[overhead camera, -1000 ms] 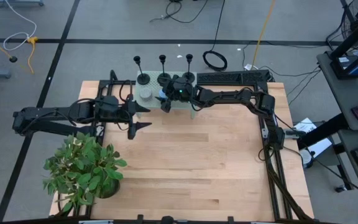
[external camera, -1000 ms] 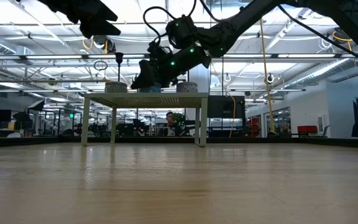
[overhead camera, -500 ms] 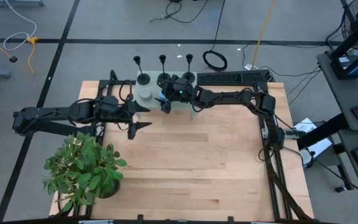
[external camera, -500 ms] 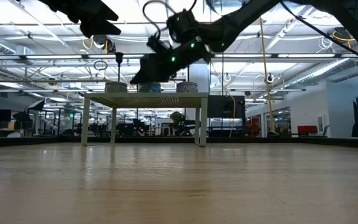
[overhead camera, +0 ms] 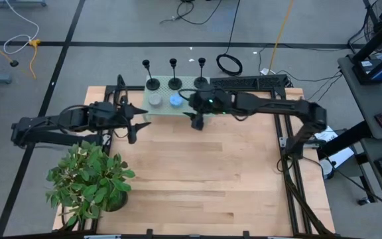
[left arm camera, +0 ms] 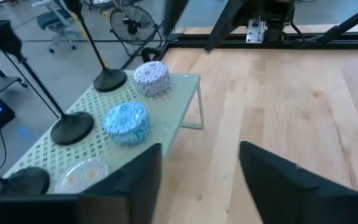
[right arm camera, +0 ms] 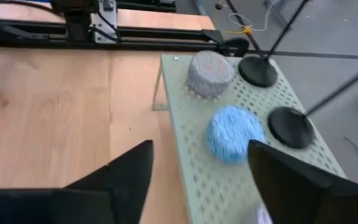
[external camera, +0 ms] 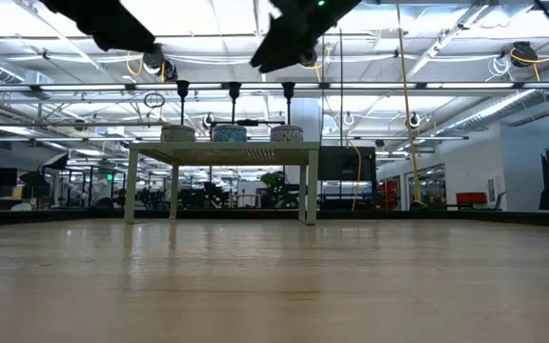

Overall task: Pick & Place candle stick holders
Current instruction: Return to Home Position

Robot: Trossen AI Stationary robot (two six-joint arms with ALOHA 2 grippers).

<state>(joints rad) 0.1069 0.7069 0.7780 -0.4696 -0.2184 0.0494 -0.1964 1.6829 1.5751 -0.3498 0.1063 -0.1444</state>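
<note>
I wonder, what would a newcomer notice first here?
Three black candle stick holders stand in a row at the back of a pale green perforated shelf, round patterned candles in front of them. The left gripper and right gripper hang open near the shelf; a leafy potted plant stands at the table's left edge.

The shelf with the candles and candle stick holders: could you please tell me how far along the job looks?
Done: three candles sit on the shelf, in front of the three candle stick holders standing along its back edge. In hand: nothing; the left pincer and the right pincer are both open and empty over the table. Left: seemingly only the return home.
</note>
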